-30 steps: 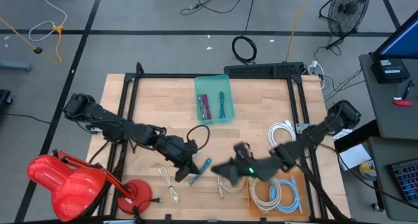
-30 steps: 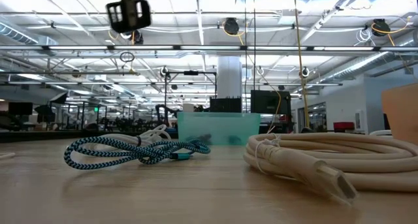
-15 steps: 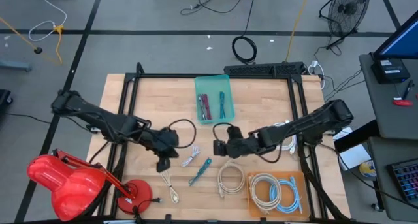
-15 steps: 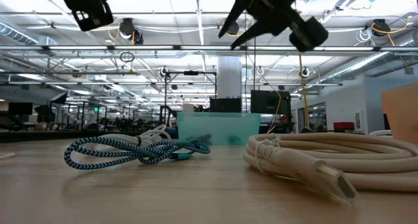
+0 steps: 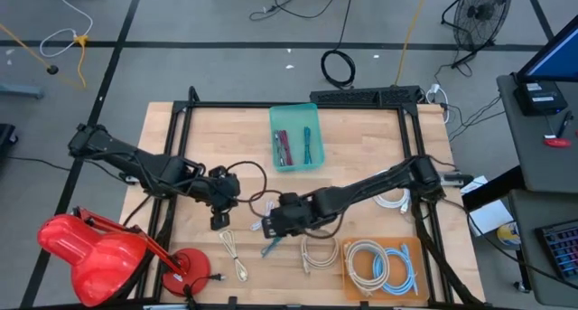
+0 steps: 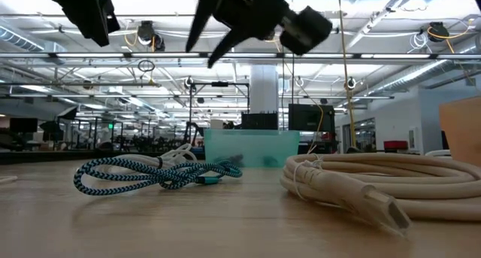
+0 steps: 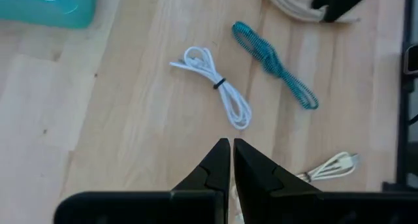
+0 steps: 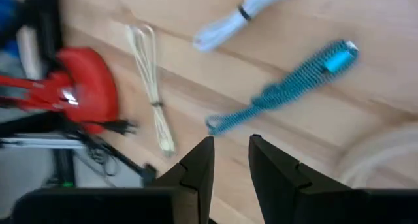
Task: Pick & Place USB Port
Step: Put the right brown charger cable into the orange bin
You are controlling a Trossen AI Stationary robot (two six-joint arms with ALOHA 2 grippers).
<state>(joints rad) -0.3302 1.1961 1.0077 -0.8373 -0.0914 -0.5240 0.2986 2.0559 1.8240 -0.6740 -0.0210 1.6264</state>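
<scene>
- Seen from above, a wooden table (image 5: pixel 361 138) fills the centre of the frame, with a teal bin (image 5: pixel 295 137) at its upper middle.
- The teal braided USB cable (image 5: pixel 274 240) lies low and centre on the table, just below the right gripper (image 5: pixel 271 227), which hangs over its upper end.
- In the right wrist view the teal braided USB cable (image 8: pixel 281 93) sits mid-frame, ahead of the two dark fingers (image 8: pixel 196 165); they stand slightly parted and grasp nothing.
- A white bundled cable (image 5: pixel 262 218) lies just left of the right gripper.
- The left gripper (image 5: pixel 219 221) hovers left of centre, clenched on nothing; in its wrist view its fingertips (image 7: pixel 225 145) meet, pointing toward the white bundled cable (image 7: pixel 215 87).
- A cream cable (image 5: pixel 235 256) lies at lower left of centre, beside a red lamp (image 5: pixel 99 251).
- A beige coiled cable (image 5: pixel 318 252) rests right of the teal cable.
</scene>
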